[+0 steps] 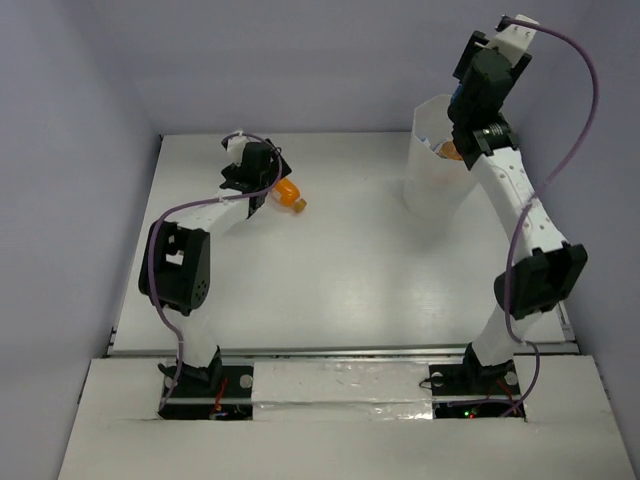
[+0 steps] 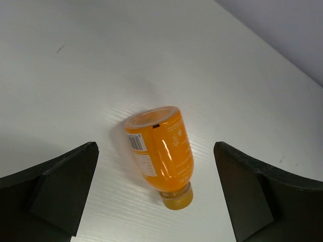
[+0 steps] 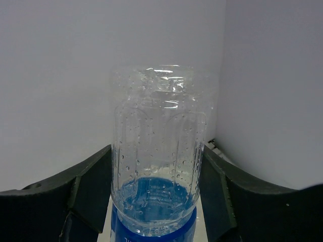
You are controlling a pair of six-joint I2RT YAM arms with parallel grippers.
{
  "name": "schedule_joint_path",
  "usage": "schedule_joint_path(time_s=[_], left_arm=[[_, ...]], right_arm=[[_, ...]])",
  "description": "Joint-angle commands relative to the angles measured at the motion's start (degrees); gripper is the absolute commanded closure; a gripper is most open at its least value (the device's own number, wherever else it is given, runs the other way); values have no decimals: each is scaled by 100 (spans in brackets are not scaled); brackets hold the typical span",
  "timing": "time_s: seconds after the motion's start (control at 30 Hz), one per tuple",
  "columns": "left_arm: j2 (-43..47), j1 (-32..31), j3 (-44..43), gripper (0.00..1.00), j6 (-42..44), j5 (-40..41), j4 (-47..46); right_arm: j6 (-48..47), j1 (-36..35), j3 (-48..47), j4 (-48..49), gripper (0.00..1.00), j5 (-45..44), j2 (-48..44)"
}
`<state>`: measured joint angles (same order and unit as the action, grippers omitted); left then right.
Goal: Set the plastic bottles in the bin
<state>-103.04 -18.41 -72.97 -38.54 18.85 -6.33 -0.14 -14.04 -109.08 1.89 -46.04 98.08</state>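
Note:
A stubby orange bottle lies on its side on the white table, its base towards the left wrist camera. My left gripper is open and straddles it, with both fingers well clear of its sides; in the top view my left gripper hangs right over it. My right gripper is shut on a clear bottle with a blue label, held high over the tall translucent white bin. In the top view my right gripper is raised above the bin's rim. Another orange bottle lies inside the bin.
Grey walls enclose the table at the back and on both sides. The bin stands at the back right. The right arm's elbow hangs over the table's right side. The left arm's elbow is at the left.

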Motion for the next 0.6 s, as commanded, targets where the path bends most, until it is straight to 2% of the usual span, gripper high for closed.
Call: schedule_joint_path(time_s=[0.0,0.17,0.4,0.43,0.47,0.57], left_arm=[[-224,-22,-68,1,40,-136,9],[-436,-22,-7,1,23,-110,-105],[-787,31,-270,1,75,-154,-79],[-866,31,-297,1,93,-154,-79],[-884,31,-314,1,93,-145,-105],[-1068,31,-437,1,102,-215,-141]], right_arm=[[-434,68,-605,409,48,-177,298],[-338,68,-387,462,44,-63,580],[725,68,878,417,39,464,212],[770,68,1106,426,36,517,98],[831,68,1169,330,26,517,53],[1016,68,1449,224,7,753,-184]])
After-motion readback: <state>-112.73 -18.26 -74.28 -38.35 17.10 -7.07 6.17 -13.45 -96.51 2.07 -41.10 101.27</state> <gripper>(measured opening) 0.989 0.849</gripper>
